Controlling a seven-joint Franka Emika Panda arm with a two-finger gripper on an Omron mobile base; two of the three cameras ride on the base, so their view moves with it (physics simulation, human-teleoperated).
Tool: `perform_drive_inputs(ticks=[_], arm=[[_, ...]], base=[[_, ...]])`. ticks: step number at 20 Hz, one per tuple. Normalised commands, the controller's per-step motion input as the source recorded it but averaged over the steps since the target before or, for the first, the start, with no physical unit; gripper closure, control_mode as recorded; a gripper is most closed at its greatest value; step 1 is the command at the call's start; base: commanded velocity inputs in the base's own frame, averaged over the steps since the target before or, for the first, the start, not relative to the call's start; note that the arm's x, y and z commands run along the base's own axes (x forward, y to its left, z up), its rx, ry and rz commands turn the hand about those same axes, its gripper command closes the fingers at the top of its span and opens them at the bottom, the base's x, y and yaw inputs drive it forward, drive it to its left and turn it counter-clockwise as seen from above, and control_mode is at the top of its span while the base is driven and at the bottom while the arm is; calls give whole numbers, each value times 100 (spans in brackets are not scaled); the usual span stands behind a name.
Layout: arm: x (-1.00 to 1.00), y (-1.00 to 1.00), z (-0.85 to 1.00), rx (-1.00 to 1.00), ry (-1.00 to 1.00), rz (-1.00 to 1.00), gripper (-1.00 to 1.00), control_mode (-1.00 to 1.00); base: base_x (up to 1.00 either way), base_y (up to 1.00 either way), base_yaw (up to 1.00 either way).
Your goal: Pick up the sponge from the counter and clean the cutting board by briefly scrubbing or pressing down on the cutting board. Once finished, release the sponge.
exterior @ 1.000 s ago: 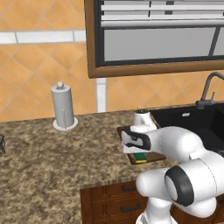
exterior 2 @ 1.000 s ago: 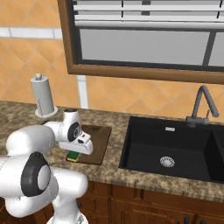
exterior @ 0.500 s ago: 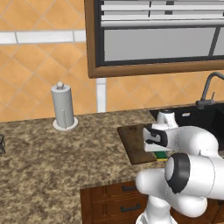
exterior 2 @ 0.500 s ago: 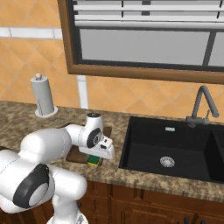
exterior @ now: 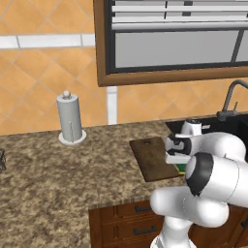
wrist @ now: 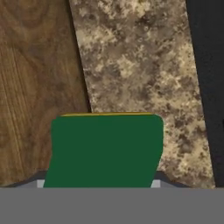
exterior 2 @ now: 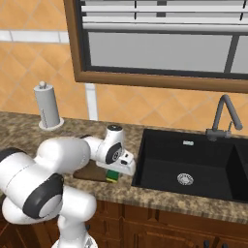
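- Left base view: the cutting board [exterior: 154, 159] is seen lying flat on the counter [exterior: 53, 177], well to the right of the paper towel holder [exterior: 70, 118]; the gripper [exterior: 178, 162] is lowered at the board's right edge, and a strip of the green sponge [exterior: 181, 167] is glimpsed beneath it
- Right base view: the sponge [exterior 2: 113, 175] is pinched in the gripper [exterior 2: 116, 172] at the board's [exterior 2: 90, 171] end nearest the black sink [exterior 2: 193, 164], beside the basin's left rim; the faucet [exterior 2: 224, 116] stands behind the sink
- Hand view: the sponge [wrist: 105, 148] is clamped between the fingers, its green face overlapping the board's [wrist: 37, 83] edge and the granite [wrist: 135, 65] beside it
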Motion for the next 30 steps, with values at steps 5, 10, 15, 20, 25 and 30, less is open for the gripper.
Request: perform_drive_inputs(ticks=[5, 10, 15, 20, 25, 30], arm=[[62, 59, 0, 0, 3, -10, 100, -100], [52, 72, 0, 0, 7, -11, 100, -100], [11, 97, 3, -1, 5, -6, 100, -100], [6, 78, -5, -6, 9, -1, 100, -100], [43, 28, -13, -4, 10, 0, 100, -100], [44, -33, 0, 1, 10, -1, 100, -100]], base=[[0, 0, 0], [0, 0, 0], [0, 0, 0], [0, 0, 0], [0, 0, 0], [0, 0, 0]])
